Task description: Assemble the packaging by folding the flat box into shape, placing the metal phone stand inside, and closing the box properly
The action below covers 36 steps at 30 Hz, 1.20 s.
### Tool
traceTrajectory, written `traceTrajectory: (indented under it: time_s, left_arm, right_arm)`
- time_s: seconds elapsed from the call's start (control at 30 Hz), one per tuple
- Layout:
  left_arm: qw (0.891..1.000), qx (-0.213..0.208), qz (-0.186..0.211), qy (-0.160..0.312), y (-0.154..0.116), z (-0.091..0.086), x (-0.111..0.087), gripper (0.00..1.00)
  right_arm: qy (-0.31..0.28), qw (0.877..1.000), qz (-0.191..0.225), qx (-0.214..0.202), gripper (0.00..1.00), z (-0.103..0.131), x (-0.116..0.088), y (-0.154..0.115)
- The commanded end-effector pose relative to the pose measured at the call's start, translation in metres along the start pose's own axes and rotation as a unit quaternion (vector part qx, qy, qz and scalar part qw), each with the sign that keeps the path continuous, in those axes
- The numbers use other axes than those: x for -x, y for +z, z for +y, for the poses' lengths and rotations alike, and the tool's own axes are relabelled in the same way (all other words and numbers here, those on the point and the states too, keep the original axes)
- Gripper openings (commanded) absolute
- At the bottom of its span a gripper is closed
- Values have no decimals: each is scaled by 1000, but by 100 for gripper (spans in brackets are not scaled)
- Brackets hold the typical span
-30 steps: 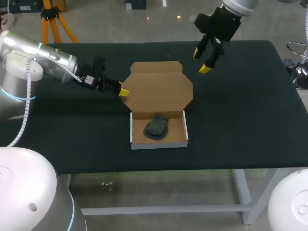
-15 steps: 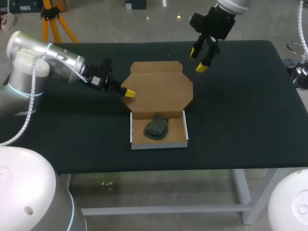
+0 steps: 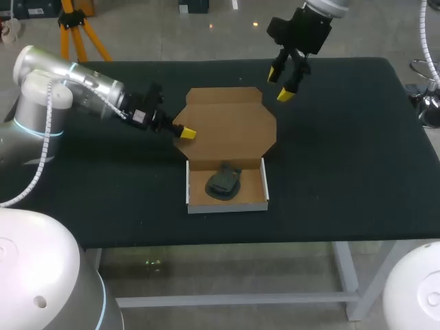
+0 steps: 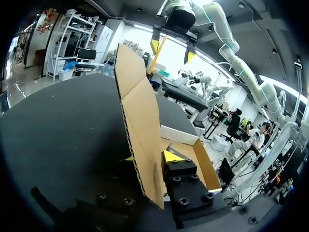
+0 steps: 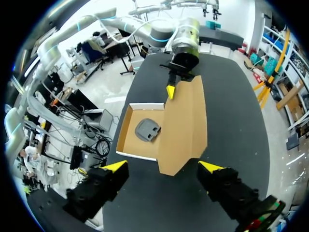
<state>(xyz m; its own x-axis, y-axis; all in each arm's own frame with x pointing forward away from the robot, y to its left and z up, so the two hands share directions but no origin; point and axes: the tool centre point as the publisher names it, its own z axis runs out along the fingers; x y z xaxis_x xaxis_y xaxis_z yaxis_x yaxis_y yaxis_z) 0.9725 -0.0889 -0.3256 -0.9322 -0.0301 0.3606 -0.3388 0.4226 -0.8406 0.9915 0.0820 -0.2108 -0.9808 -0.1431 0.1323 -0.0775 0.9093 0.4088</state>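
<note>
The cardboard box's tray [image 3: 227, 204] stands near the table's front, and the dark metal phone stand [image 3: 224, 181] lies inside it. The brown lid [image 3: 227, 124] lies open behind the tray. My left gripper [image 3: 185, 133] is at the lid's left corner. In the left wrist view the lid [image 4: 140, 121] runs edge-on between that gripper's [image 4: 150, 157] fingers, one yellow tip on each side. My right gripper [image 3: 283, 82] hangs open above the table behind the lid's far right corner. Its wrist view looks down on the lid [image 5: 186, 121], the stand [image 5: 147, 130] and my left gripper [image 5: 170, 91].
Black cloth covers the table [image 3: 344, 151]. Bare cloth lies to the right of the box and along the front edge. My left arm [image 3: 82, 86] stretches across the back left of the table.
My left gripper has moved right onto the lid's left corner and its fingers have narrowed around the cardboard. The right gripper has drifted slightly left and back, still open.
</note>
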Motion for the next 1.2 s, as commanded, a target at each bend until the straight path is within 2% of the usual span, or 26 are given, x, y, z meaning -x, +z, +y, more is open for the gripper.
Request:
traceTrajectory:
  time_s: [0.03,0.27,0.47,0.57,0.67,0.97,1.2]
  left_arm:
    - [1000,-3,-2,3,1,0,-3,17]
    - [1000,-7,-1,6,3,-2,-3,15]
    - [1000,-11,0,9,4,-3,-4,23]
    - [1000,-14,0,10,4,-4,-4,18]
    - [1000,-16,-1,12,4,-4,-4,0]
    - [999,-23,5,36,4,-4,-9,0]
    - [998,-29,-5,58,1,-4,-14,0]
  right_arm:
    - [-2,1000,4,-3,100,2,2,0]
    - [-3,1000,6,-5,100,5,3,0]
    - [-4,1000,6,-6,100,6,3,1]
    - [-5,1000,7,-7,100,6,3,1]
    - [-5,1000,8,-7,100,7,3,1]
    - [-7,1000,8,-10,100,9,2,0]
    - [-8,1000,8,-11,100,11,1,0]
